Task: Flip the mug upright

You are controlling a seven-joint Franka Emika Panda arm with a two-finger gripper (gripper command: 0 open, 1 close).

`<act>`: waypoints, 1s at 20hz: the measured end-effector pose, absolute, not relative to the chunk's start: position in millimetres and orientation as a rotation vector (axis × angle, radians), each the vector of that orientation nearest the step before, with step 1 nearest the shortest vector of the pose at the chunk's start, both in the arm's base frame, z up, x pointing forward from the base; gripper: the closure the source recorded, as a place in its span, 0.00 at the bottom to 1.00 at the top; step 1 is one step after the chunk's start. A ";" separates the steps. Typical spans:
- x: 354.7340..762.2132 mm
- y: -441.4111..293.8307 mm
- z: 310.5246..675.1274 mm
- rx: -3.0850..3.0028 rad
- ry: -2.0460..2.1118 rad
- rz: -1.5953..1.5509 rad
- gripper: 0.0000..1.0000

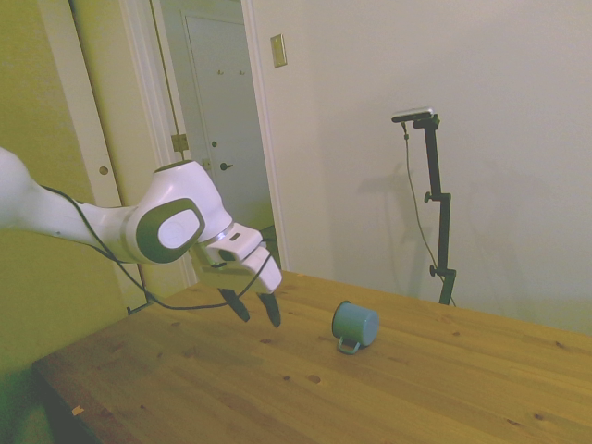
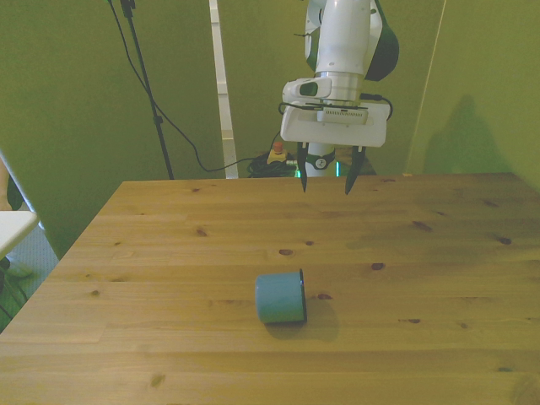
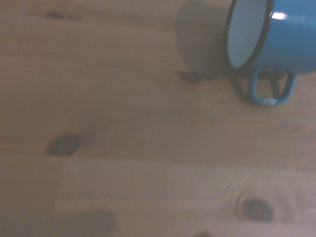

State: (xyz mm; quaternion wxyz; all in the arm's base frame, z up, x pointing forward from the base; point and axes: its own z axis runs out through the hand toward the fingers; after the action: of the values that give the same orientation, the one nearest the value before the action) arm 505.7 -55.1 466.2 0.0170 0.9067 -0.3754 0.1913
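Note:
The teal-blue mug lies on its side on the wooden table, its loop handle resting against the wood. In the front view the mug sits near the table's middle, with its dark-rimmed mouth turned toward the front view's right. The wrist view catches the mug at its edge, pale inside showing, handle pointing down to the table. My gripper hangs open above the table, tilted, some way short of the mug and touching nothing. From the front the gripper is above the table's far part, empty.
The wooden table carries dark knots. A doorway and a closed door stand behind the arm in the side view. Black cables trail from the arm and down behind the table's far edge.

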 end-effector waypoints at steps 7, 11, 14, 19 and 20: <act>549.7 -54.0 456.8 2.701 -1.140 0.696 0.00; 586.3 -64.2 442.7 2.620 -1.070 0.805 0.00; 609.4 -62.2 431.4 2.531 -1.047 0.877 0.00; 633.3 -54.6 404.5 2.389 -1.063 0.946 0.00; 636.4 -52.8 399.4 2.366 -1.070 0.950 0.00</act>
State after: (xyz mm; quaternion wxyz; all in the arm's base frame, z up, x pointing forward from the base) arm 636.4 -52.8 399.4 0.1875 0.8406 -0.3800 0.3375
